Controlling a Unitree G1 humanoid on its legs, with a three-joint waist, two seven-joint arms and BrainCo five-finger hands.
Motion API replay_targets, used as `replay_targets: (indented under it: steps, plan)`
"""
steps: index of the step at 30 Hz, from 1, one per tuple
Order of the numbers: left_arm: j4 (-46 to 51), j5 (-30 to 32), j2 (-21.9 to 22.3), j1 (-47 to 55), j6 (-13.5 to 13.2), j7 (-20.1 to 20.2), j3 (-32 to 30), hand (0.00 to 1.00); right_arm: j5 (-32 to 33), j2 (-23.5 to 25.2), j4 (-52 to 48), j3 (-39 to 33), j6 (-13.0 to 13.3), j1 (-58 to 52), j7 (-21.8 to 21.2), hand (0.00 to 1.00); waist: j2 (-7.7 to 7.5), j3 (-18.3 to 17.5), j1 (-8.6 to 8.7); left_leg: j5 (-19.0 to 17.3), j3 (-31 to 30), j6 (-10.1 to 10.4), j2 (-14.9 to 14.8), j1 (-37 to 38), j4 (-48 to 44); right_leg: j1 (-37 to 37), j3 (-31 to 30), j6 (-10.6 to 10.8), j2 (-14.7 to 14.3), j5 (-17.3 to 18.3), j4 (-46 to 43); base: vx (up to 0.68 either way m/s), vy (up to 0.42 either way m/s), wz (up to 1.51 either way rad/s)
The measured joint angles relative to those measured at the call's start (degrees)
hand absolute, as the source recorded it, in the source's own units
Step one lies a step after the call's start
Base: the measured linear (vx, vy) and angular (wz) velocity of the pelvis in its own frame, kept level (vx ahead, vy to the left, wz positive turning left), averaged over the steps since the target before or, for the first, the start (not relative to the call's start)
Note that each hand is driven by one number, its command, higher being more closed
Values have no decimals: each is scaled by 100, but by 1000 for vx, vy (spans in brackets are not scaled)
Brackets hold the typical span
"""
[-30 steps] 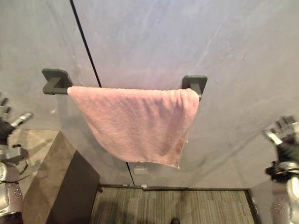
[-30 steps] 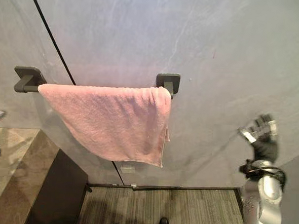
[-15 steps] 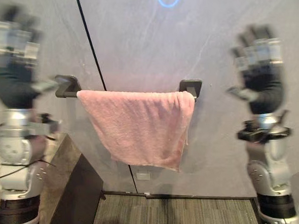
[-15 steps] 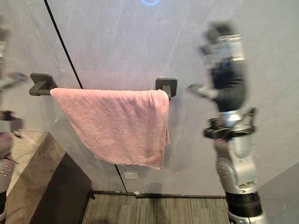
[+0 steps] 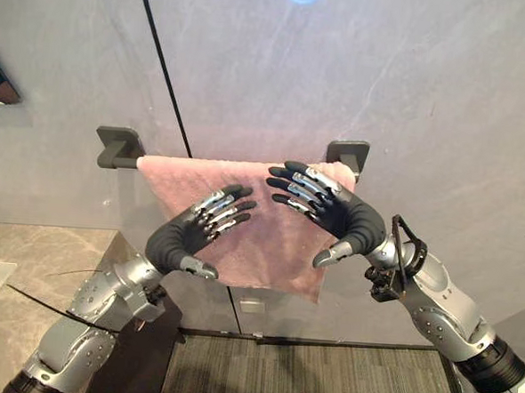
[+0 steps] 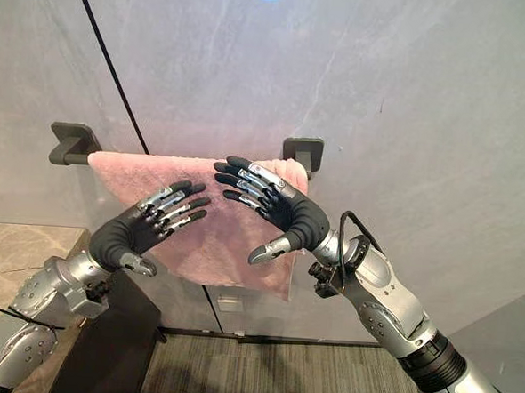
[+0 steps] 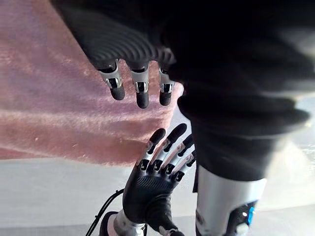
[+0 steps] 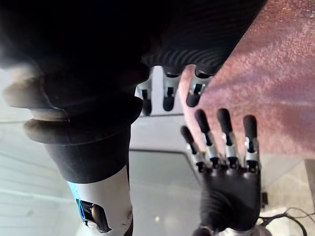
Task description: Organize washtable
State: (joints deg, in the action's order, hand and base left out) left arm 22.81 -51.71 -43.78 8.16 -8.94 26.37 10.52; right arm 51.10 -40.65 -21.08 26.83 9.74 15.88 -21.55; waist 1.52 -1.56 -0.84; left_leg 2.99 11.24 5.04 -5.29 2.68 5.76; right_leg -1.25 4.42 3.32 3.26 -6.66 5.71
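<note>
The pink towel hangs skewed over the wall rail, its low corner to the right, just right of the desk. I hold my left hand and right hand in front of it, fingers straight and spread (nothing gripped), probably to take the cloth and straighten it.

Grey wall, striped floor, perhaps a ring-light reflection
</note>
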Motion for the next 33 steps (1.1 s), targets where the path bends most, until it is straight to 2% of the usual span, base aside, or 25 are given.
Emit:
replay_targets:
  steps: [14,24,33]
  plan:
    - [-657,17,97,0,188,95,261,0,-123,340,0,525,-19,-42,-5,0,-39,117,5,-3,59,0,-17,-48,1,-81,-54,-5,-17,0,19,0,0,-1]
    - [-1474,308,329,-41,205,-53,212,0,-202,330,411,523,-256,-296,-14,0,-77,136,12,-6,152,0,-43,-128,0,-214,-140,-23,-48,-14,11,3,-2,-5]
    - [-2156,793,641,-234,200,-343,-473,0,-539,333,705,373,-435,-573,-23,0,-167,149,-2,-5,171,1,-60,-228,0,-322,-154,-28,-67,-18,14,0,0,0]
